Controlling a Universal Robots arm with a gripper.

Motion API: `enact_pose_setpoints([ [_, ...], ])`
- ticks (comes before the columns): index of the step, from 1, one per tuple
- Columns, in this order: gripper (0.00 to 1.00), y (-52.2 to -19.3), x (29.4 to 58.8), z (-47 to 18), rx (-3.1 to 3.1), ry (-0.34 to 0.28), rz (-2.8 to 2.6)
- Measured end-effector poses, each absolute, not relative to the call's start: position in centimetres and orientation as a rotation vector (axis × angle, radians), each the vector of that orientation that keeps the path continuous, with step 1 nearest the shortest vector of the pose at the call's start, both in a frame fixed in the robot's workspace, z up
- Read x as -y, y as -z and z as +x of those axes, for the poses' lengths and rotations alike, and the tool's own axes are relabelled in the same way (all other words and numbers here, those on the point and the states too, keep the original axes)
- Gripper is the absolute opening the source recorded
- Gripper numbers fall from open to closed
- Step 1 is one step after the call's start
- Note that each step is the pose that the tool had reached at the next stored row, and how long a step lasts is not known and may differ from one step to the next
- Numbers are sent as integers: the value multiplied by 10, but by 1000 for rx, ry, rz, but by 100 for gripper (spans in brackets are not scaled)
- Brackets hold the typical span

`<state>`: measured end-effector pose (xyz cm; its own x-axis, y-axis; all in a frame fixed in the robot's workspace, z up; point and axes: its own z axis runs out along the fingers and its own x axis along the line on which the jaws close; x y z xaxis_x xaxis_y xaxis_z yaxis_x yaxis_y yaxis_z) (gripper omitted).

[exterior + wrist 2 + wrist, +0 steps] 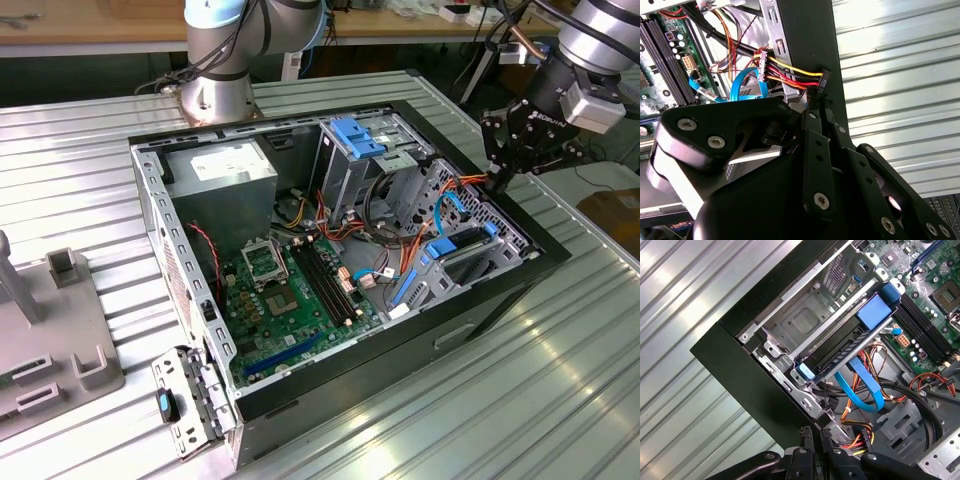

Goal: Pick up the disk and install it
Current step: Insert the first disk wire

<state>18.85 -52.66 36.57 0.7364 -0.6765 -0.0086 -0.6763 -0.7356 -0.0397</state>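
**Item 1: gripper** (pixel 497 178). We log it above the case rim on the exterior view's right, tips pointing down. Fingers are drawn together w/ a black wire connector between them. It is not touching the disk.

**Item 2: disk** (pixel 837 350). We find it edge-on inside the metal drive bay (pixel 805 320), by the case wall nearest the gripper, w/ blue carrier tabs showing at both ends. We can't tell whether it is fully home.

**Step in hand.** We judge the pick-up done and the install at its tail end or complete. The gripper holds the wire bundle (pixel 785 72) by its black connector (pixel 823 82).

**Next move (our est.).** It calls for a clean path past the case wall for the wires held in the tips. A snag on the bundle is the main risk. If the disk isn't seated, it needs a straight push along the bay w/ no tilt.

**Containers & contents**
- **PC case** (pixel 470 325), open-topped, on the ribbed table (pixel 560 400). It holds:
  - motherboard (pixel 290 300)
  - power supply (pixel 225 175)
  - upright blue-topped cage (pixel 355 140)
  - blue flat cable (pixel 865 385)
  - the drive bay
- **Drive bay.** It holds the disk; we see nothing else in it.
- **Cage.** We can't make out the contents.
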Motion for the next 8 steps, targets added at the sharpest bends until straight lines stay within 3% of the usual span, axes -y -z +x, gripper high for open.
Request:
enact_pose_setpoints([
  [8, 16, -367, 527, 189, -1124, 9, -2890],
])
